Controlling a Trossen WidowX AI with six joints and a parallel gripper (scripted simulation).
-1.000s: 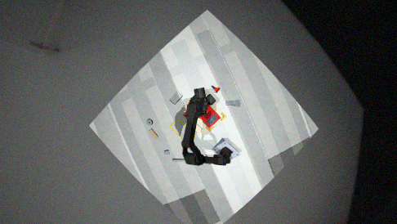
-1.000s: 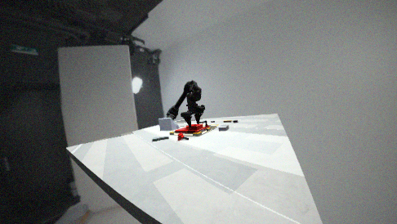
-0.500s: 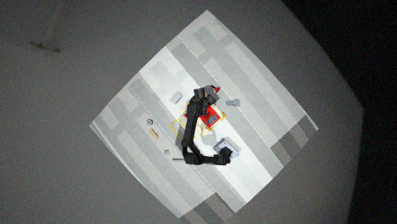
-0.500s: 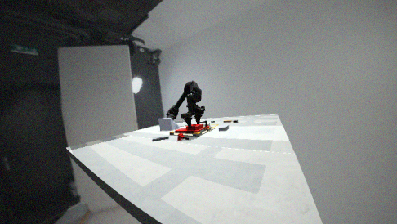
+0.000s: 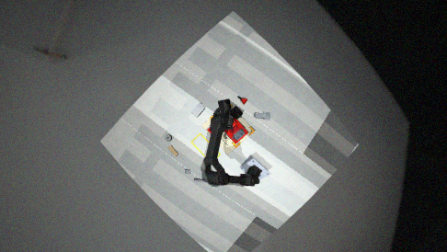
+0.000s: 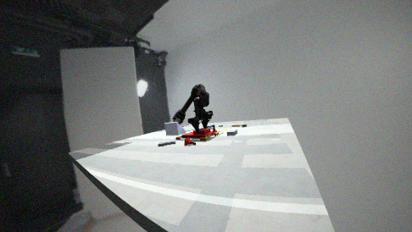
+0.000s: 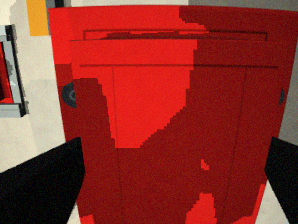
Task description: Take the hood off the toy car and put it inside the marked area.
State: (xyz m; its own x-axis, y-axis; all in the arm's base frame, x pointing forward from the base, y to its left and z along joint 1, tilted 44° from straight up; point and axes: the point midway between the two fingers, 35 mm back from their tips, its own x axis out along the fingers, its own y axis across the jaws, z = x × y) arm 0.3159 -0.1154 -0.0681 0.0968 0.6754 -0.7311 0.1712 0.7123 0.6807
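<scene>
The red hood [image 7: 150, 105] fills the middle of the wrist view as a broad panel with a slot near its far edge and dark round parts at both sides. The toy car [image 5: 235, 125] [image 6: 191, 135] is red with orange-yellow parts around it, partly hidden under the arm. My gripper [image 7: 174, 146] [image 6: 201, 129] points down at the car, its fingers spread wide, one at each long side of the hood. They overlap the hood's side edges in the wrist view; whether they touch it I cannot tell. The marked area [image 5: 196, 138] is a yellow outline beside the car, partly hidden by the arm.
A small red piece [image 5: 244, 100] [image 6: 187, 141] and a grey block [image 5: 262, 115] [image 6: 166, 144] lie near the car. A pale box [image 5: 198, 109] [image 6: 231, 133] is on its other side. A dark wheel [image 5: 168, 137] and tan block [image 5: 173, 150] lie beyond the outline.
</scene>
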